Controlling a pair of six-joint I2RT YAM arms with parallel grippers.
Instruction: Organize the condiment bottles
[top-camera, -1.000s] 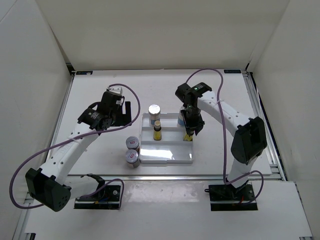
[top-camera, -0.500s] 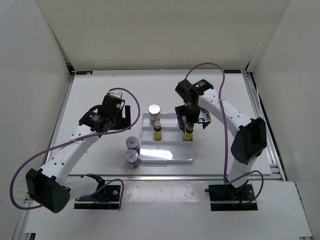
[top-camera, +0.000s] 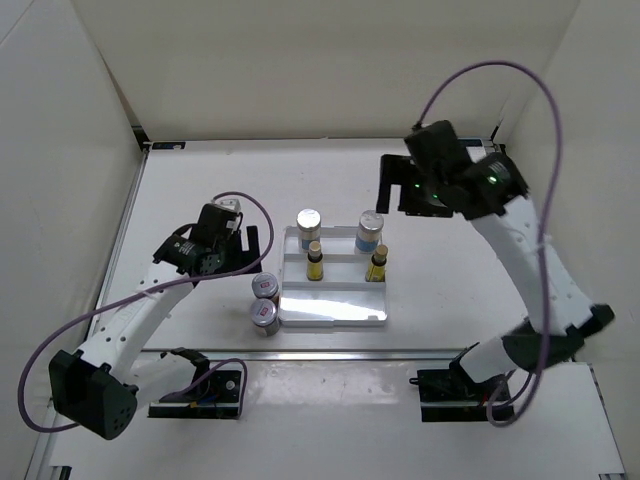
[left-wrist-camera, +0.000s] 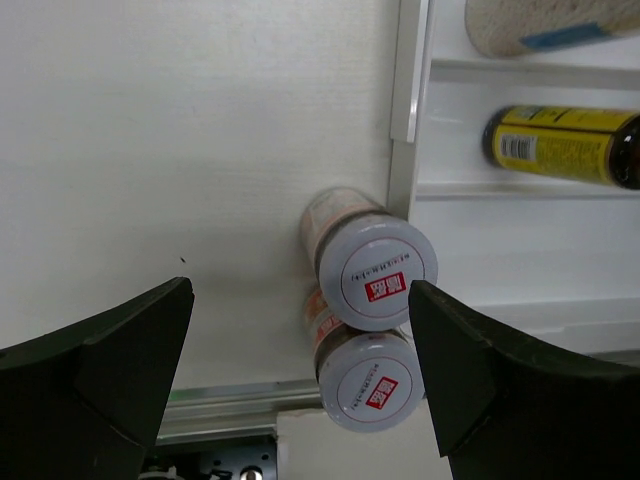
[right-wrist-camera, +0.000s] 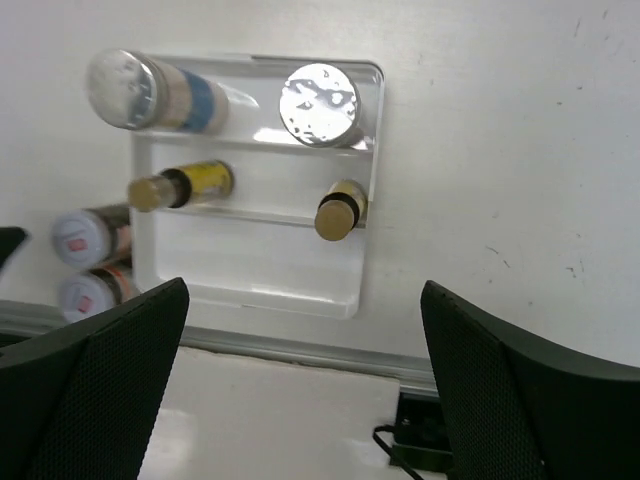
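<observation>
Overhead: two tall silver-capped bottles (top-camera: 309, 222) are standing in the back row of the white ridged tray (top-camera: 335, 318), and two slim yellow bottles (top-camera: 315, 260) in the middle row. Two short red-labelled jars (top-camera: 265, 287) are sitting on the desk (top-camera: 200, 190), just beside the tray's left edge.

Left wrist: the left pincer (left-wrist-camera: 300, 290) is hovering wide open and empty above the jars.

Right wrist: the right pincer (right-wrist-camera: 303, 290) is gaping, empty, high over the tray.

Judgement: four of six are looking placed; both jars are waiting.

Lab test booth, white walls (top-camera: 320, 70), aluminium-framed table (top-camera: 300, 170)
</observation>
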